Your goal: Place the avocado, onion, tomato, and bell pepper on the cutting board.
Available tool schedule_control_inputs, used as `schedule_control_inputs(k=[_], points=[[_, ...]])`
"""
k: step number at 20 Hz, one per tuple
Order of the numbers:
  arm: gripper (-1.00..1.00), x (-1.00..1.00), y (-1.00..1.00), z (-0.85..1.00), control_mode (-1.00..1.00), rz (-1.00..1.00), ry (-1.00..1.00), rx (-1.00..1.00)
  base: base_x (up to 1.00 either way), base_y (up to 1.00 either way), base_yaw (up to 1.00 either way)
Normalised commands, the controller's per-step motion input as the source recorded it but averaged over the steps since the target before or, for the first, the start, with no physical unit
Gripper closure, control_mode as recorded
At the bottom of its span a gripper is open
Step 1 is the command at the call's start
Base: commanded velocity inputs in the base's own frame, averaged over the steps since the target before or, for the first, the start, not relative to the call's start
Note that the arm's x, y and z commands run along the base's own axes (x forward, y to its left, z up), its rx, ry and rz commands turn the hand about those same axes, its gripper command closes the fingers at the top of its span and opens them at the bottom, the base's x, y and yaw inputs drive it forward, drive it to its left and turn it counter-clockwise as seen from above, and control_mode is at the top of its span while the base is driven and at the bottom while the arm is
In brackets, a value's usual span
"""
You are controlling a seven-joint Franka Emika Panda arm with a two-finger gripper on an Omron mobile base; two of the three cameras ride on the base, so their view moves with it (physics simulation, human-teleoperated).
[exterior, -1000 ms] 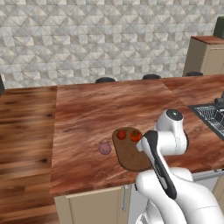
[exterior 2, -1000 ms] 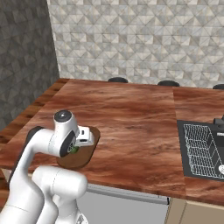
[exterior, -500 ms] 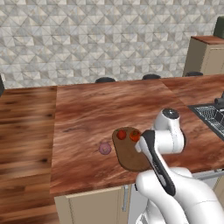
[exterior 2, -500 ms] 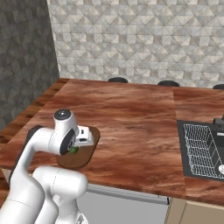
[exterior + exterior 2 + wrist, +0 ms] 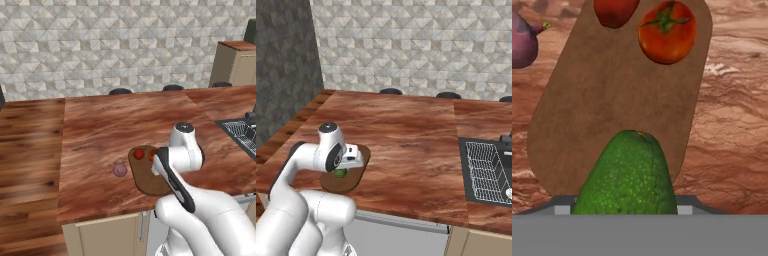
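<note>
As the arm bends low over the near edge of the worktop (image 5: pixel 100 130), the left base view has the board (image 5: pixel 145 175) partly behind the white wrist. Two red items sit at the board's far end, the left one (image 5: pixel 139 153) clear, the right one (image 5: pixel 151 155) half hidden by the arm. Onion (image 5: pixel 119 170) lies on bare worktop just left of the board, apart from it.

Right base view: tool (image 5: pixel 345 167) hangs over the board (image 5: pixel 356 176), avocado (image 5: pixel 340 173) showing green right under it. A sink rack (image 5: pixel 488 172) sits well off to the right.

Hand view: avocado (image 5: pixel 628 177) fills the lower centre, over the board (image 5: pixel 607 100). Fingertips are hidden, so I cannot tell if the tool grips it or stands apart. Tomato (image 5: pixel 667 32) with green stalk and pepper (image 5: pixel 614 11) rest at the board's far end. Onion (image 5: pixel 523 42) at upper left, off the board.
</note>
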Motion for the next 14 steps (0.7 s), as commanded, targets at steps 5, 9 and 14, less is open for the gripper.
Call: schedule_control_inputs(k=[5,9,14], points=[[1.0,0.03,-0.05,-0.9,-1.0,-0.01,0.0,-0.02,0.0,0.0,0.0],[1.0,0.0,-0.06,-0.89,-1.0,0.0,-0.01,0.0,0.0,0.0,0.0],[1.0,0.0,-0.02,-0.86,-1.0,0.0,-0.03,0.0,0.0,0.0,0.0]])
